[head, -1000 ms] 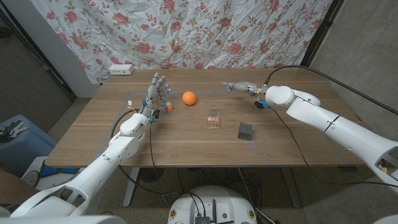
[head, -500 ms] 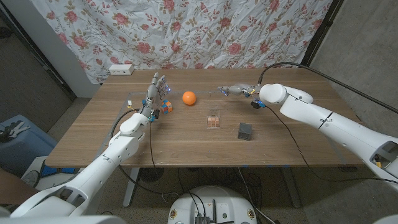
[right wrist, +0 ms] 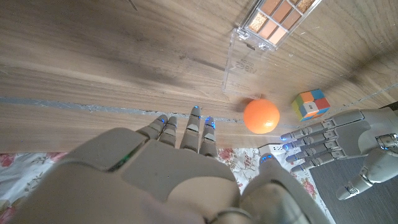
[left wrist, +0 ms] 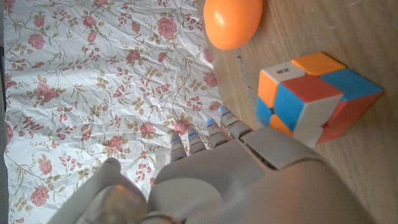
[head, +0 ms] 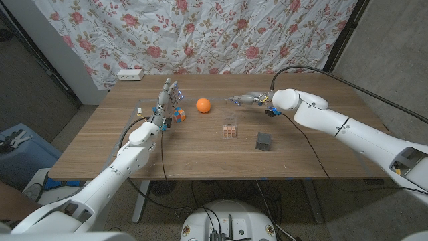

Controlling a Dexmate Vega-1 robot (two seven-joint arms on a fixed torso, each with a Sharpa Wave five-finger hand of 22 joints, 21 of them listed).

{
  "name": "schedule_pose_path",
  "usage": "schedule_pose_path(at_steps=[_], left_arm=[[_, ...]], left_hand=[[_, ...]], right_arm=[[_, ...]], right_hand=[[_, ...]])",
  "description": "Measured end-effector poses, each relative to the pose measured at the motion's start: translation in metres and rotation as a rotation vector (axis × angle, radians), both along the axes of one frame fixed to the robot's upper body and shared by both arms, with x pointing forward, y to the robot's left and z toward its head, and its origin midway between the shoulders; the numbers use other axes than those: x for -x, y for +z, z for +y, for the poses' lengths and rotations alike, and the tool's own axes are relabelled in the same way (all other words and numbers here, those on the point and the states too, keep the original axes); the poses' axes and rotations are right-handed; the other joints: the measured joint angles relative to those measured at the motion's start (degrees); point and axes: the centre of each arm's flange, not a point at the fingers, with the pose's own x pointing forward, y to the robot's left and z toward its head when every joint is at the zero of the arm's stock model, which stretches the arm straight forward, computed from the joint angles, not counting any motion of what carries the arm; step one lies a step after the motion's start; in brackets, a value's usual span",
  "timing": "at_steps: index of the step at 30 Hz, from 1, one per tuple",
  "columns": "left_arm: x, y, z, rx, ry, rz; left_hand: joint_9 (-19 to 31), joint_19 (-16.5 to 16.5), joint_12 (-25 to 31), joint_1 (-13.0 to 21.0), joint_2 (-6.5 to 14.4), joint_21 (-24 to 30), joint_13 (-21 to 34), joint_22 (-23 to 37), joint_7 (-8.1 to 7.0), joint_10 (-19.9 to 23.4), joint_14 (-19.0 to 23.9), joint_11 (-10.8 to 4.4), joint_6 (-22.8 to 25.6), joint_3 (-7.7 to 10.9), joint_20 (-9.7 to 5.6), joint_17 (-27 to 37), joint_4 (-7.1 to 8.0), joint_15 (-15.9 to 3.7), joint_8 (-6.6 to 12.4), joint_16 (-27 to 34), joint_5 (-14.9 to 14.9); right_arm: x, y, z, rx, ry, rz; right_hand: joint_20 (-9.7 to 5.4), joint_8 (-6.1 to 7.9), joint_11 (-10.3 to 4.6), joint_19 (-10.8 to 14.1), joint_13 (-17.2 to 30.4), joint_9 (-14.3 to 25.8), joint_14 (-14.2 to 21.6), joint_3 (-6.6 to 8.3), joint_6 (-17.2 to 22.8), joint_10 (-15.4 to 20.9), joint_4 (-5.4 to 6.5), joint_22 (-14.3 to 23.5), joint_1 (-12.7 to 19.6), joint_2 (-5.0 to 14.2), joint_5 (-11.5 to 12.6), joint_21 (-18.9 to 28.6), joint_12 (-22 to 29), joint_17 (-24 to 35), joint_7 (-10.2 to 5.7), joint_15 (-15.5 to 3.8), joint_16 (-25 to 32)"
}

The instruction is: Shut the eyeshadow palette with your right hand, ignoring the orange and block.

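Reaching over the counter toward the left, the right hand hovers with fingers apart and holding nothing, beyond the eyeshadow palette. That palette lies open near the counter's middle, its clear lid laid back flat. An orange sits farther back, a colourful cube beside it and a dark block nearer the front edge. Upright by the cube, the left hand holds nothing, fingers apart.
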Motion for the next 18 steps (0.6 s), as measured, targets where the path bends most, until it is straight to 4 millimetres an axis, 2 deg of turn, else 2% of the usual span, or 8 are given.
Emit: schedule_pose_path(at_steps=[13,18], left_arm=[[0.0,0.0,0.0,0.0,0.0,0.001],[0.0,0.0,0.0,0.0,0.0,0.001]], left_hand=[[0.0,0.0,0.0,0.0,0.0,0.0,0.0,0.0,0.0,0.0,0.0,0.0,0.0,0.0,0.0,0.0,0.0,0.0,0.0,0.0,0.0],[0.0,0.0,0.0,0.0,0.0,0.0,0.0,0.0,0.0,0.0,0.0,0.0,0.0,0.0,0.0,0.0,0.0,0.0,0.0,0.0,0.0]], right_arm=[[0.0,-0.002,0.012,0.088,-0.01,0.018],[-0.001,-0.003,0.015,0.107,-0.012,0.025]], right_hand=[[0.31,-0.24,-0.31,-0.3,0.0,0.0,0.0,-0.24,0.0,0.3,0.24,0.0,0.0,0.0,0.0,0.0,0.0,-0.1,0.0,0.0,0.0],[0.31,-0.24,-0.72,-0.3,0.0,0.0,0.0,-0.24,0.3,0.7,0.72,0.0,-0.3,0.3,0.0,0.0,0.0,-0.3,-0.3,0.0,0.0]])
